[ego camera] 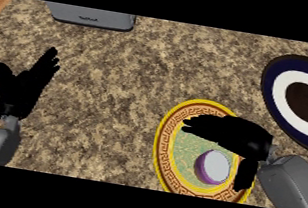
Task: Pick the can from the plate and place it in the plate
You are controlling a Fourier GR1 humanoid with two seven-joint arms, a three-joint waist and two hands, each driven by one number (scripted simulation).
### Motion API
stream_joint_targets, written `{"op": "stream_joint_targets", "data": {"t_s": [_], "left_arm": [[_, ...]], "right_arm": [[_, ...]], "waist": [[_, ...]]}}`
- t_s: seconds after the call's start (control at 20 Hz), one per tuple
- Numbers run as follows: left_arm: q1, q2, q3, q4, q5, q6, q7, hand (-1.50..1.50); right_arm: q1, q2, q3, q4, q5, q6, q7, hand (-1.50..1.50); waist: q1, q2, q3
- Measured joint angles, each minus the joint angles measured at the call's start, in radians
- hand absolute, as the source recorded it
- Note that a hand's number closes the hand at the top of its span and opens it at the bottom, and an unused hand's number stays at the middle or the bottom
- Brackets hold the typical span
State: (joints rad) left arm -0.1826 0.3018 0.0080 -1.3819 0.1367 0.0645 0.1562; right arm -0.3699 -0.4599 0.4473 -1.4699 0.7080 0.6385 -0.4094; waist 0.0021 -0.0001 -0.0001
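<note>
Closest to me, the speckled desk (130, 87) fills my view. On it at right I see a dark blue plate (273, 99) with a white ring, and beside it a yellow-rimmed plate (172, 129). My right hand (238, 135) hovers over that one, fingers relaxed, holding nothing. My left hand (22, 85) rests at left, fingers straight. Smallest, the purple-edged can (213, 167) stands on the yellow-rimmed plate.

Purple can (214, 167) on a yellow, brown-patterned plate (170, 154); navy-and-white plate (281, 75); speckled brown granite counter (139, 73).
</note>
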Motion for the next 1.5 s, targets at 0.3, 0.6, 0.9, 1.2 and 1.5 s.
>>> {"op": "stream_joint_targets", "data": {"t_s": [0.3, 0.6, 0.9, 1.2, 1.5], "left_arm": [[-0.01, -0.032, 0.005, 0.014, -0.035, 0.0, -0.003, 0.0], [0.022, -0.045, 0.007, -0.028, -0.047, -0.004, 0.001, 0.0], [0.013, -0.043, 0.023, -0.024, -0.056, -0.021, 0.013, 0.0], [0.016, -0.052, 0.032, -0.026, -0.067, -0.013, 0.017, 0.0], [0.038, -0.044, 0.051, -0.028, -0.054, -0.025, 0.008, 0.0]], "right_arm": [[0.02, 0.046, 0.03, 0.038, 0.114, -0.036, -0.036, -1.5], [0.009, 0.031, 0.077, 0.036, 0.165, -0.043, -0.093, 1.5], [0.035, 0.056, 0.08, 0.018, 0.173, -0.07, -0.111, 1.5], [0.119, 0.083, -0.043, -0.06, 0.07, -0.024, -0.023, 1.5], [0.201, 0.1, -0.265, -0.238, -0.057, -0.018, 0.122, 1.5]], "waist": [[0.0, 0.0, 0.0], [0.002, -0.003, -0.003], [0.001, -0.006, -0.004], [-0.015, -0.005, -0.001], [-0.031, -0.008, -0.001]]}}
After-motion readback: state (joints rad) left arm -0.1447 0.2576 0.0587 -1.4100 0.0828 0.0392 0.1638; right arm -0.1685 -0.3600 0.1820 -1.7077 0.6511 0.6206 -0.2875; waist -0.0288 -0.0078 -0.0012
